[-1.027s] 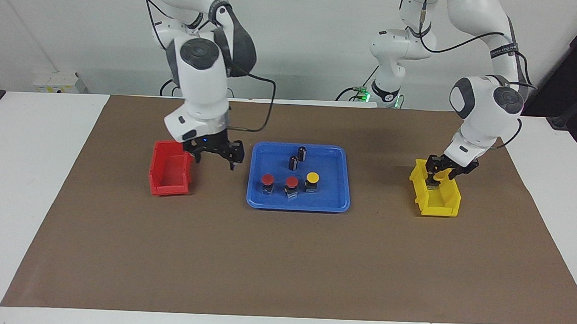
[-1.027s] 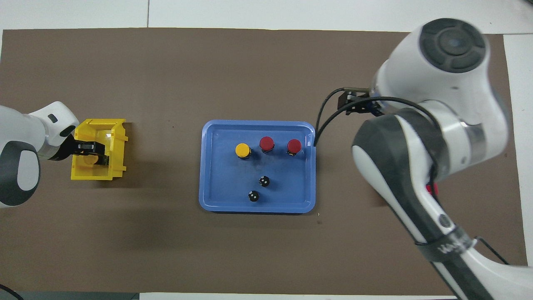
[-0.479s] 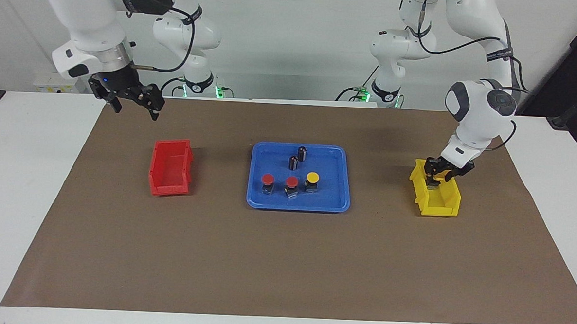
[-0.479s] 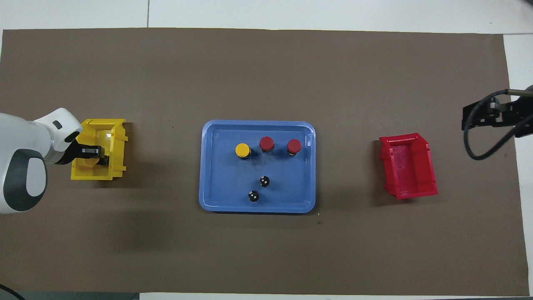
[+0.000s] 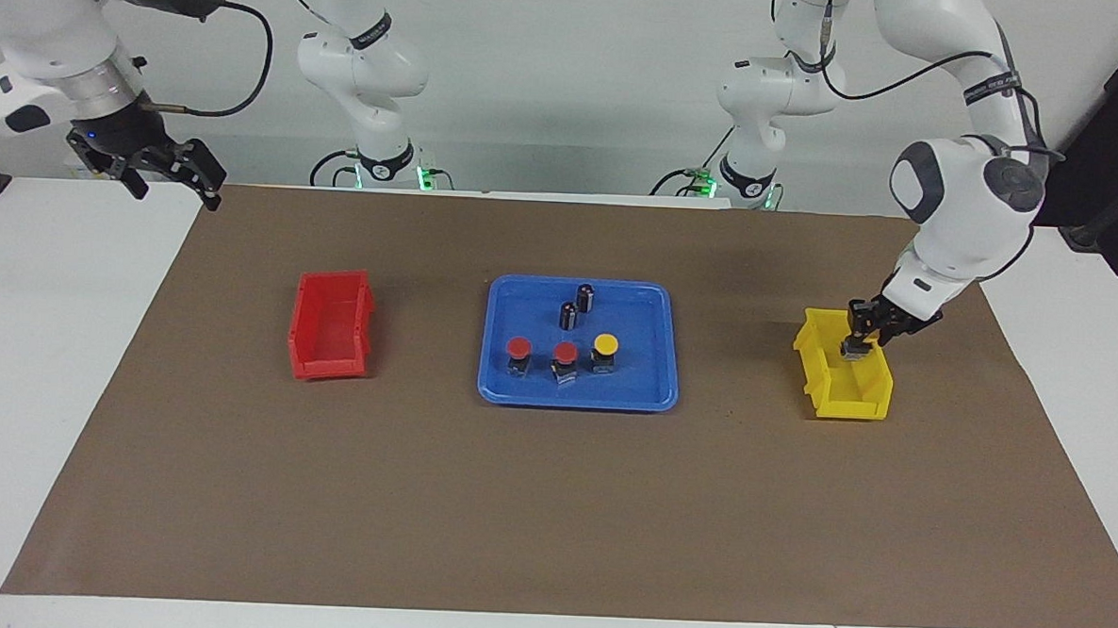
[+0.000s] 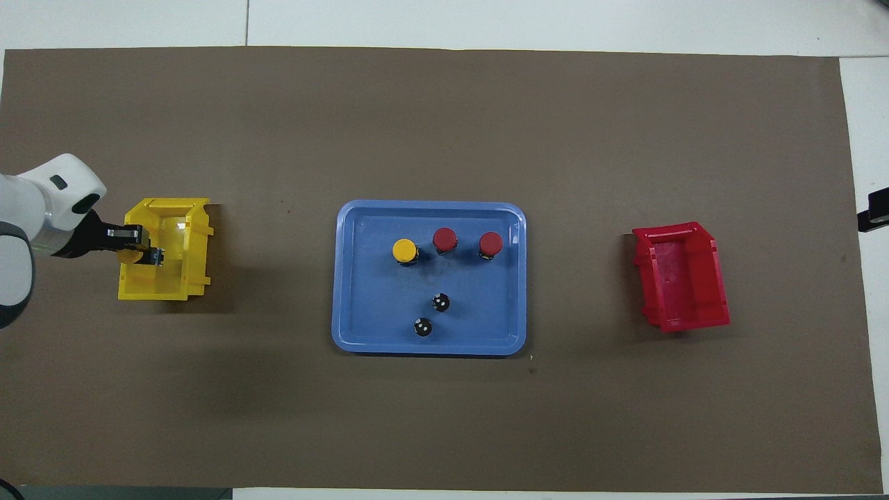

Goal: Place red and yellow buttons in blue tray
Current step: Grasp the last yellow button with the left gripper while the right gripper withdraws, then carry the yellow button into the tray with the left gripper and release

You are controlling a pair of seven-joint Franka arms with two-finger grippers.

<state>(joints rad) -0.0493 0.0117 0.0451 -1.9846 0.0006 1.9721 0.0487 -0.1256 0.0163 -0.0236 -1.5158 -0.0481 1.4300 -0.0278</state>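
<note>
Three buttons (image 5: pixel 565 356) are shown standing in the blue tray (image 5: pixel 650 393), the fourth gripped by the left gripper (image 5: pixel 858 342) within the yellow bin (image 5: pixel 848 395), the right gripper (image 5: pixel 155 169) spread wide, raised at the mat's corner.

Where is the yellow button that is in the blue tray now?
The yellow button stands in the blue tray, beside the two red buttons at the left arm's end of their row, and farther from the robots than the two dark cylinders.
</note>
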